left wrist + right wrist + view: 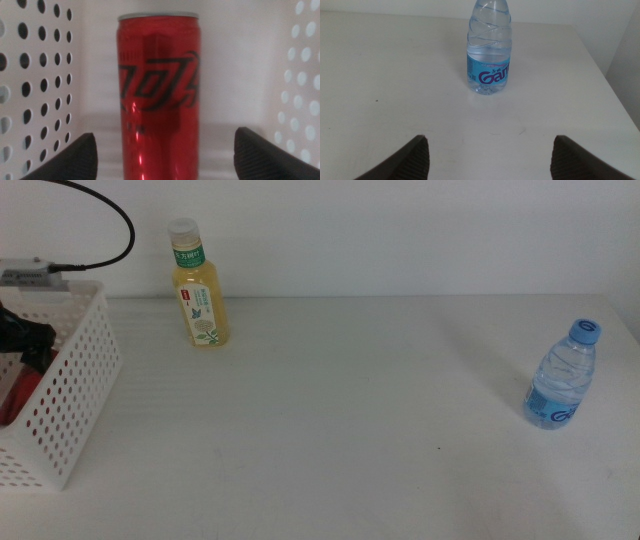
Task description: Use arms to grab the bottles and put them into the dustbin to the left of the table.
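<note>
Mostly hidden inside dustbin (70,380): left claw (162,150) open, can (159,95) base cut off

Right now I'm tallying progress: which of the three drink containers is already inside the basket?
The slim red soda can, lying between the dustbin's perforated walls. The yellow-drink bottle and water bottle stand on the table.

My middle camera looks forward and down over the large white table (330,410). My left wrist camera sits close inside the white perforated plastic basket (35,85); my right wrist camera faces the small clear blue-labelled water bottle (489,47), also seen in the middle view.
</note>
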`<state>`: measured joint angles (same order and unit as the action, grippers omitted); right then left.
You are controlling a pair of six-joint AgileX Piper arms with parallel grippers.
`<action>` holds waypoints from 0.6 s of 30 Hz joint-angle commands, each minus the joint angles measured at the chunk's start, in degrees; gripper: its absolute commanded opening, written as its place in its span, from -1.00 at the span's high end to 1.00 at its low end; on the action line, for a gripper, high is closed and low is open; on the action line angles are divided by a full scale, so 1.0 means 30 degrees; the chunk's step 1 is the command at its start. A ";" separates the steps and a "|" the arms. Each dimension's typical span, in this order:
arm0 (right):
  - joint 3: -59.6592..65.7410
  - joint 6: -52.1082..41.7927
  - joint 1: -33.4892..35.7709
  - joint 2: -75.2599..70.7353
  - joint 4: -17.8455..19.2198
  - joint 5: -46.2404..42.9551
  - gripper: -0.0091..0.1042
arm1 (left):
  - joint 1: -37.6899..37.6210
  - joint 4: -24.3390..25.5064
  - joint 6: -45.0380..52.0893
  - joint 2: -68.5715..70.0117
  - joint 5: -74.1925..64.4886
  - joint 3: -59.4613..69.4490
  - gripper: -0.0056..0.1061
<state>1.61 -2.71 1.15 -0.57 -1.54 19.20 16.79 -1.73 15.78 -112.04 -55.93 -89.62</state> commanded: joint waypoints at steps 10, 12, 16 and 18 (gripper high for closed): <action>-0.0144 -0.0046 -0.0077 -0.0517 0.0128 -0.1457 -0.28 | -0.1726 -0.0418 -0.2247 0.5727 0.1669 0.0222 -0.72; -0.0144 -0.0046 -0.0077 -0.0517 0.0128 -0.1457 -0.28 | -0.2411 -0.0266 -0.2286 0.6988 0.3145 0.1118 -0.72; -0.0144 -0.0046 -0.0077 -0.0517 0.0128 -0.1457 -0.28 | -0.4145 -0.0241 -0.2540 0.9765 0.5709 0.3253 -0.72; -0.0144 -0.0046 -0.0077 -0.0517 0.0128 -0.1457 -0.28 | -0.4911 -0.0211 -0.2769 1.0944 0.6458 0.4165 -0.72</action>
<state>1.61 -2.71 1.15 -0.57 -1.54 19.20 3.44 -1.99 8.65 -83.91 -41.66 -77.08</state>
